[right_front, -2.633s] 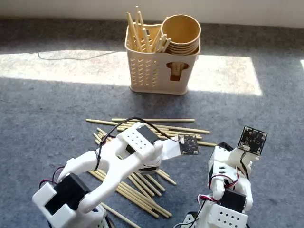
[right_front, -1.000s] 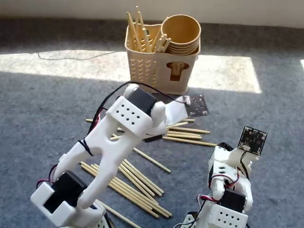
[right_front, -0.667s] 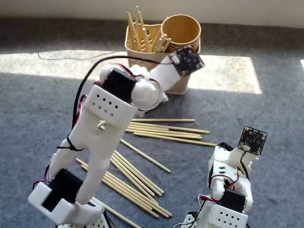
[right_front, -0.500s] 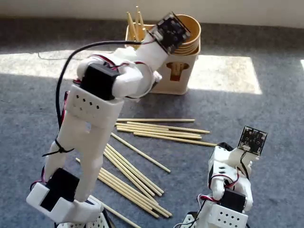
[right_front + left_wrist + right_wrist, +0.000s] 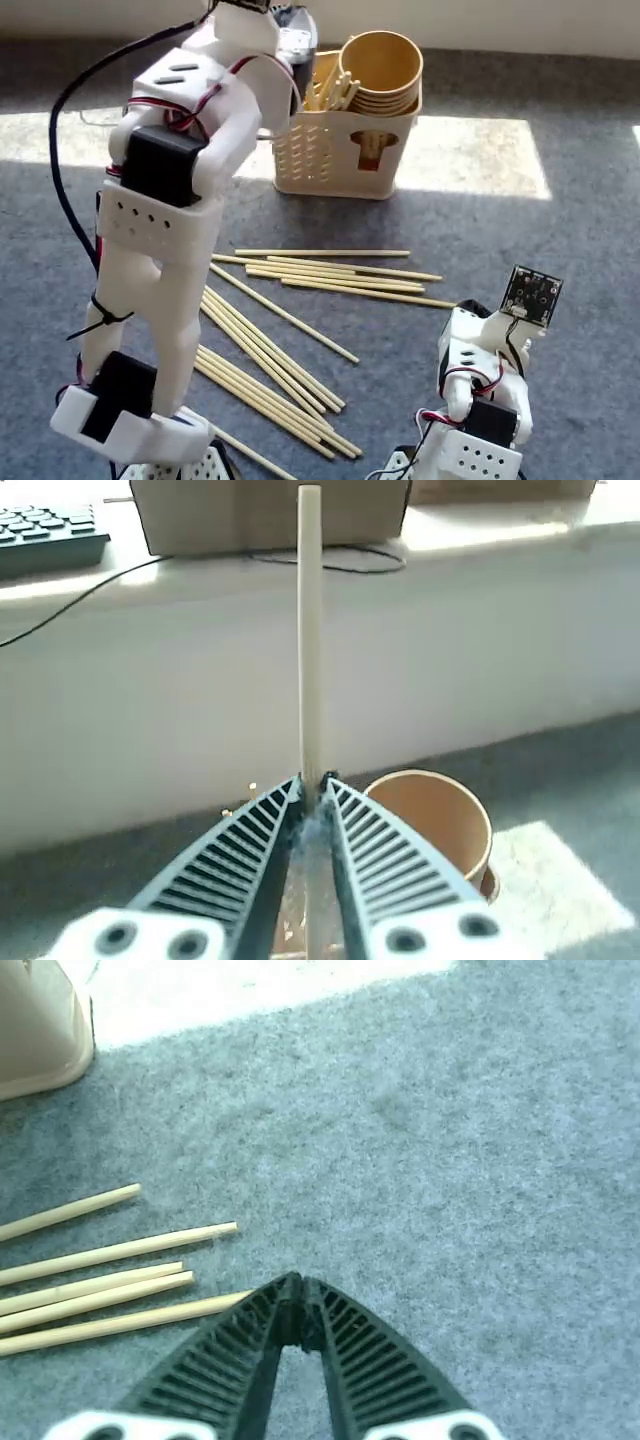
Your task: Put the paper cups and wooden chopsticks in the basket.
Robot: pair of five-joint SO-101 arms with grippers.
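Grey carpet (image 5: 560, 260) covers the table. The left arm (image 5: 170, 230) stands tall on the left, raised and bent over the far left end of the basket (image 5: 340, 150). The right arm (image 5: 485, 370) is folded low at near right.

The basket sits far centre. A stack of paper cups (image 5: 382, 65) is in its right end, and several chopsticks in basket (image 5: 335, 90) lean beside the cups.

Loose chopsticks lie on the carpet in two lots: a far bunch (image 5: 340, 272) lying left-right between the basket and the right arm, and a near-left bunch (image 5: 270, 370) lying diagonally by the left arm's base.

The left gripper (image 5: 312, 785) is closed down to a stick's width, pinching one held chopstick (image 5: 309, 630) partway along. The stick stands upright across the fingertips. The cup stack (image 5: 440, 810) is close beyond the tips, apart from the stick.

The right gripper (image 5: 297, 1310) has its fingertips together and nothing in them. It is low over the carpet, next to the right ends of the far bunch (image 5: 100, 1280), not touching them.
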